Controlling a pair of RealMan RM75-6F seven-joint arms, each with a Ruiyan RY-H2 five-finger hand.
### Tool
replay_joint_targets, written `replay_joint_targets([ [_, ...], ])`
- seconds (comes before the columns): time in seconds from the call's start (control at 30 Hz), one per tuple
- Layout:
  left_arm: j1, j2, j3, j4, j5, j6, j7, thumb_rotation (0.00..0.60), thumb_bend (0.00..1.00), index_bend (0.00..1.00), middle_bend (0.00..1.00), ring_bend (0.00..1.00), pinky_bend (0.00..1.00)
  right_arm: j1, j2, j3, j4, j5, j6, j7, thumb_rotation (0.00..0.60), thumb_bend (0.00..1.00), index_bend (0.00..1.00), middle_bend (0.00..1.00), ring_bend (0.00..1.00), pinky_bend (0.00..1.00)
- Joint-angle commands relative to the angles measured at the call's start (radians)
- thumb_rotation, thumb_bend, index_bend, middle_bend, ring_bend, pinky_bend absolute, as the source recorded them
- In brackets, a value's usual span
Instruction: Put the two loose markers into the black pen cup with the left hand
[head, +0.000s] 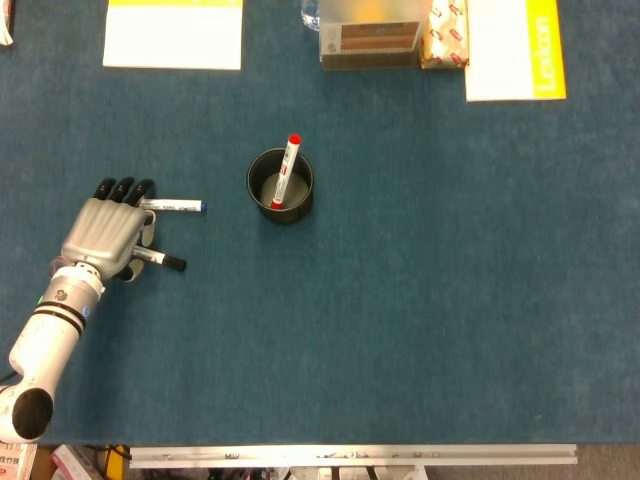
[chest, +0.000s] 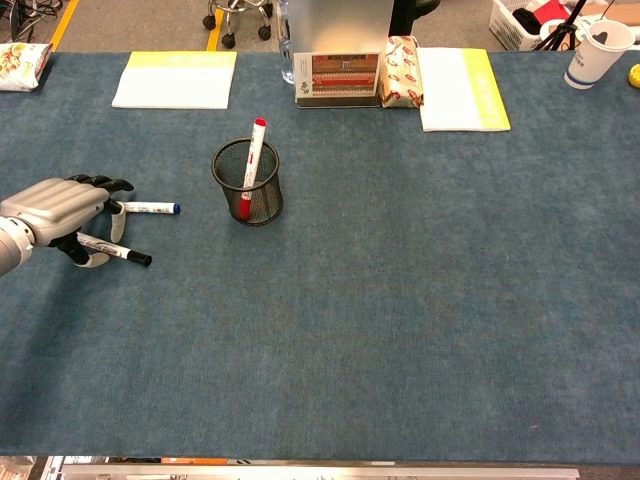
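— What is the left hand (head: 103, 233) doing?
— It lies over the ends of two loose markers, blue-capped (head: 178, 206) and black-capped (head: 160, 260); whether it grips either I cannot tell.
— And the cup?
— One black pen cup (head: 280, 186) nearby, holding one red marker (head: 286, 171).

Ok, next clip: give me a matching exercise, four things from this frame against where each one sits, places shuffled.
Things:
1. red marker
2. blue-capped marker
3. black-capped marker
4. black pen cup

Places:
A. lying on the table, nearer the front edge, by the left hand
B. standing left of the table's middle
C. leaning inside the cup
D. lying on the table beside the hand's fingertips, pointing toward the cup

Pairs: 1-C, 2-D, 3-A, 4-B
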Motion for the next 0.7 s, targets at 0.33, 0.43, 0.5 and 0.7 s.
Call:
replay_joint_targets([
  [0.33, -0.007, -0.012, 0.011, 0.006, -0.009, 0.008, 0.007, 0.600, 0.27, 0.54, 0.05, 0.02, 0.07, 0.000, 0.000, 0.000, 0.000, 0.000, 0.000, 0.000, 0.600, 0.12, 0.48, 0.39, 0.42, 0.44],
  [0.43, -0.006, -0.014, 0.012, 0.004, -0.007, 0.015, 0.006, 0.600, 0.27, 0.57, 0.05, 0.02, 0.07, 0.000, 0.000, 0.000, 0.000, 0.000, 0.000, 0.000, 0.600, 0.12, 0.48, 0.39, 0.42, 0.44],
  [0.5, -0.005, -0.014, 0.013, 0.003, -0.005, 0.021, 0.006, 0.600, 0.27, 0.59, 0.05, 0.02, 0.07, 0.000, 0.000, 0.000, 0.000, 0.000, -0.001, 0.000, 0.600, 0.12, 0.48, 0.39, 0.42, 0.44],
  [0.7, -0.005, -0.011, 0.010, 0.009, -0.004, 0.027, -0.003, 0.600, 0.27, 0.62, 0.06, 0.02, 0.07, 0.000, 0.000, 0.000, 0.000, 0.000, 0.000, 0.000, 0.600, 0.12, 0.48, 0.39, 0.42, 0.44],
])
